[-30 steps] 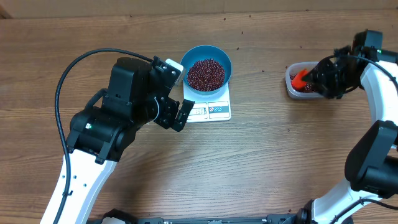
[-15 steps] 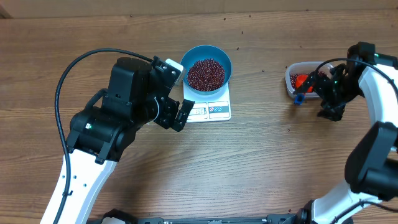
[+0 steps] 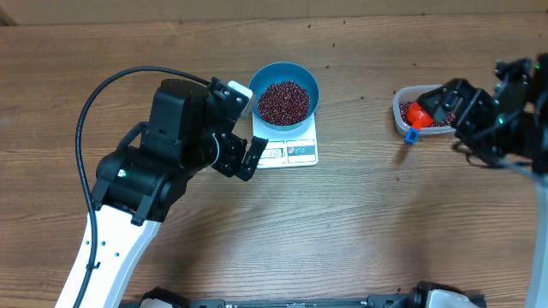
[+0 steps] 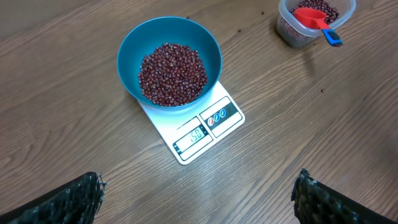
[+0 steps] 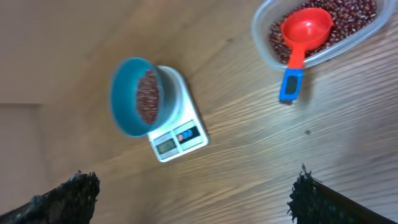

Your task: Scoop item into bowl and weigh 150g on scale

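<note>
Overhead, beans (image 3: pixel 283 102) are lying in the bowl (image 3: pixel 314 85) sitting on the scale (image 3: pixel 300 153) (red scoop (image 3: pixel 417 113) resting in the tub (image 3: pixel 398 116)); left gripper (image 4: pixel 199 196) and right gripper (image 5: pixel 193 196) are both gaping empty.

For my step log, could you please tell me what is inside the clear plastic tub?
The clear tub holds red-brown beans and a red scoop lying on them, its blue handle sticking out over the rim. Beans beneath the scoop are covered.
</note>
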`<act>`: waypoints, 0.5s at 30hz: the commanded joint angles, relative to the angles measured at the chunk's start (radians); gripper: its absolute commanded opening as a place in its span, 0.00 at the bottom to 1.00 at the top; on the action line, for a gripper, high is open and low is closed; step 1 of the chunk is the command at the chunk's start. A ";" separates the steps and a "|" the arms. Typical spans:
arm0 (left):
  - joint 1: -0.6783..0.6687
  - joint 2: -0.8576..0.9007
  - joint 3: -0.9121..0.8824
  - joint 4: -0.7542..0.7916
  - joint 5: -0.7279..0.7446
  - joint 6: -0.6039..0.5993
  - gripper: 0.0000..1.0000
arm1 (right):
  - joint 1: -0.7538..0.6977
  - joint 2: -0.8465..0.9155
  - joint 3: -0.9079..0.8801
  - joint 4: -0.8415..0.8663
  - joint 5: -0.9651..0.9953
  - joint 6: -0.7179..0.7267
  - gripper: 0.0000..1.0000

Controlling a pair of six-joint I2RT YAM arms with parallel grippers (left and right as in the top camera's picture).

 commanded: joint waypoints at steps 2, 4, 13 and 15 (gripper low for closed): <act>0.005 0.003 0.018 0.000 -0.006 -0.005 0.99 | 0.003 -0.050 0.006 -0.032 -0.025 -0.050 1.00; 0.005 0.003 0.018 0.000 -0.007 -0.005 1.00 | 0.004 -0.084 0.006 -0.064 -0.025 -0.061 1.00; 0.005 0.003 0.018 0.000 -0.006 -0.005 1.00 | 0.037 -0.281 -0.064 0.077 0.063 -0.062 1.00; 0.005 0.003 0.018 0.000 -0.006 -0.005 1.00 | 0.072 -0.359 -0.147 0.189 0.151 -0.062 1.00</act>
